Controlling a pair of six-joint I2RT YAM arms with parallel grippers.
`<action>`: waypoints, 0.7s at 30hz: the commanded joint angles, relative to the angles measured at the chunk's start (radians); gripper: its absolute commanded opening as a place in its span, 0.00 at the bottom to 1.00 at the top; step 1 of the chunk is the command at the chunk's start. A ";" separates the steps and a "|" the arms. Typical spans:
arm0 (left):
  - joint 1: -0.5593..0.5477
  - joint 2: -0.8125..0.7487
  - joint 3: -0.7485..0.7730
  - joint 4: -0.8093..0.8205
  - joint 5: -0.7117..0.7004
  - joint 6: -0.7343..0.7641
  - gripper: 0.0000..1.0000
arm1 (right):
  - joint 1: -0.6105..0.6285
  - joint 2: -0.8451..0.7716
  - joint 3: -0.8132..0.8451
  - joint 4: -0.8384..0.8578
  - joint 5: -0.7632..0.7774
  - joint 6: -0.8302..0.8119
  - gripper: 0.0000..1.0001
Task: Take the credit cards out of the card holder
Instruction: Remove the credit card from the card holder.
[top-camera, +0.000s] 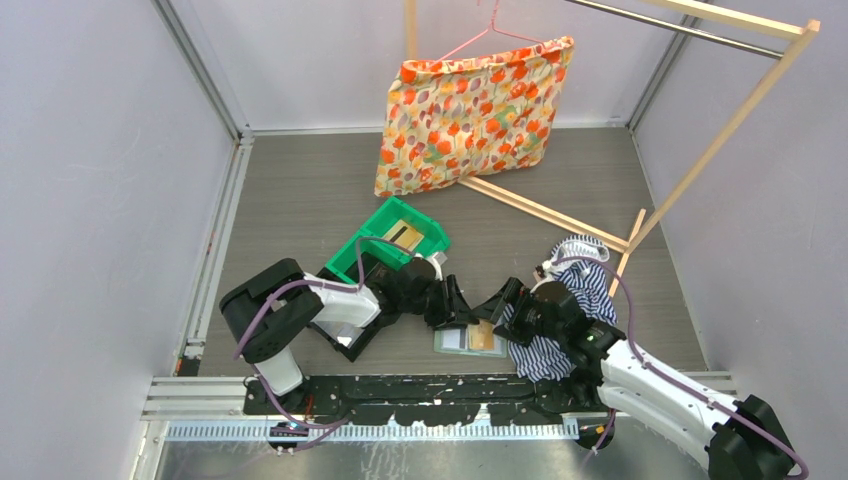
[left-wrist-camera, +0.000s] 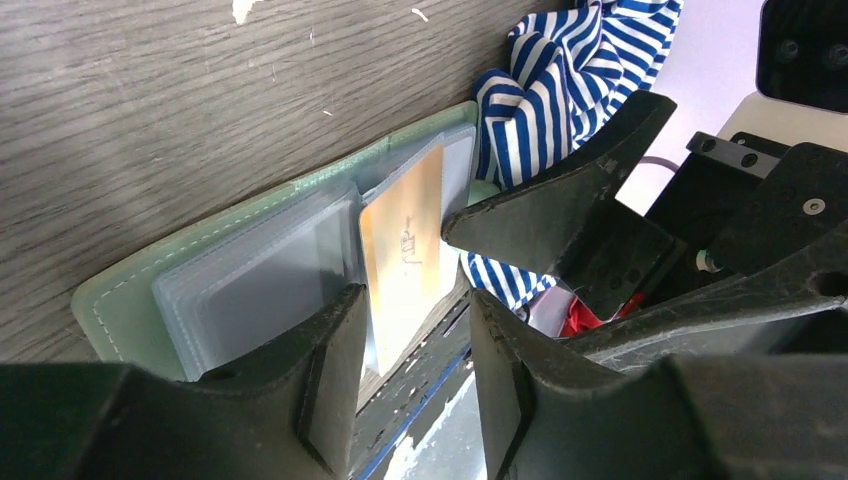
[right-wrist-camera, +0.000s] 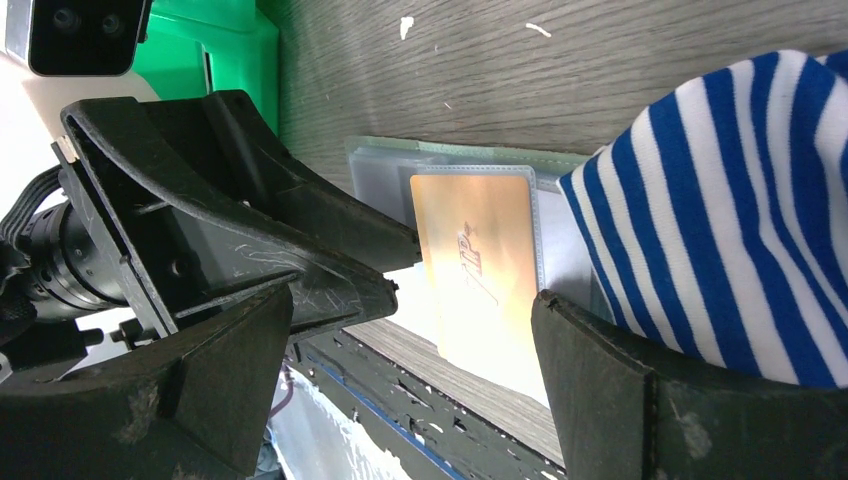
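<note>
The card holder (top-camera: 440, 345) lies open on the table near the front edge, its sage-green rim (left-wrist-camera: 125, 300) framing clear sleeves. A tan-gold credit card (left-wrist-camera: 405, 250) sticks partway out of a sleeve toward the table edge, and a greyish-white card (top-camera: 452, 341) sits beside it. My left gripper (left-wrist-camera: 415, 350) is half open just over the tan card's free end, which lies close to the left finger (left-wrist-camera: 330, 370); I cannot tell if they touch. My right gripper (right-wrist-camera: 410, 340) faces it from the other side, wide open, with the tan card (right-wrist-camera: 480, 270) showing between its fingers.
A blue-and-white striped cloth (top-camera: 570, 300) lies bunched against the holder's right side, under the right arm. A bright green bin (top-camera: 395, 240) stands behind the left gripper. A floral bag (top-camera: 470, 110) hangs from a wooden rack (top-camera: 560, 210) at the back.
</note>
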 joint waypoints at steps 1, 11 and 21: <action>0.000 -0.008 -0.025 0.084 -0.008 -0.015 0.43 | 0.006 0.025 -0.029 0.018 0.000 0.003 0.93; 0.000 -0.007 -0.041 0.109 -0.009 -0.016 0.32 | 0.007 0.067 -0.052 0.084 -0.019 0.024 0.93; 0.000 0.025 -0.059 0.209 0.011 -0.059 0.21 | 0.007 0.070 -0.060 0.104 -0.026 0.034 0.93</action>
